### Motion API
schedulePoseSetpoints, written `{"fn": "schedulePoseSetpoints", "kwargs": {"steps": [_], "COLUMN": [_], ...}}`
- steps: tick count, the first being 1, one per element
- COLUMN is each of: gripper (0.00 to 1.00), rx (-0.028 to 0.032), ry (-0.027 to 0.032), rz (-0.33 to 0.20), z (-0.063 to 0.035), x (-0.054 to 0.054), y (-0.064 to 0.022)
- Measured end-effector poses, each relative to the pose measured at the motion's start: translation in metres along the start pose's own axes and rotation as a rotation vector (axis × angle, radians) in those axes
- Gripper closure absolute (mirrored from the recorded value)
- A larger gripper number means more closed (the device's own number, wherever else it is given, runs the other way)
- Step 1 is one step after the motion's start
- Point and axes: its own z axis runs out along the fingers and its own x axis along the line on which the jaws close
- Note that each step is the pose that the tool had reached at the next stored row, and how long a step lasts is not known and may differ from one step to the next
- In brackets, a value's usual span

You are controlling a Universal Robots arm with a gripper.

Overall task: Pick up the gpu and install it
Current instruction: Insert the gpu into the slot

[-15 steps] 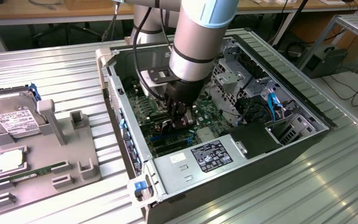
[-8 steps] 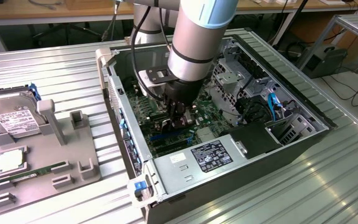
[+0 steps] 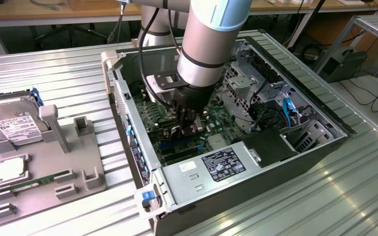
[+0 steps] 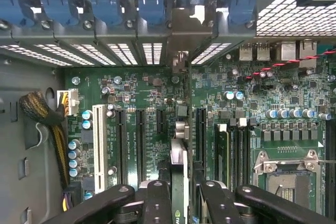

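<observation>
Black claw (image 4: 179, 203) fingers (image 4: 152, 203) nearest the lens in the wrist view, closed narrowly on the gpu (image 4: 179, 182), seen edge-on as a thin green-and-silver card standing upright between them; card's metal bracket (image 4: 190, 32) reaching up to the rear slot row of the case, among the blue slot clips (image 4: 152, 3); card's lower edge down over the motherboard (image 4: 142, 103), in line with a black expansion slot (image 4: 201, 135), though contact with the slot hard to judge; white slot (image 4: 98, 145) and further black slots just beside; CPU socket (image 4: 286, 174) well off to one side, cut by the frame edge. Seen from the exterior view: arm (image 3: 205, 44) reaching down into the open computer case (image 3: 320, 147) lying on the slatted metal worktop (image 3: 57, 73); claw (image 3: 190, 129) deep inside over the board, card itself largely hidden behind the wrist and hard to pick out; power supply (image 3: 218, 164) with its label nearest the camera; grey parts holder (image 3: 45, 182) on the exterior view's left, carrying the silver hard drive (image 3: 12, 120) and a green RAM stick (image 3: 35, 184), well apart from the claw.
</observation>
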Motion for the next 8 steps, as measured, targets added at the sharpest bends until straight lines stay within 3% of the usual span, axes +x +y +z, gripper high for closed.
{"fn": "schedulePoseSetpoints", "kwargs": {"steps": [8], "gripper": [0.74], "rx": [-0.0017], "ry": [0.003], "rz": [0.0], "z": [-0.0005], "x": [0.0], "y": [0.0]}}
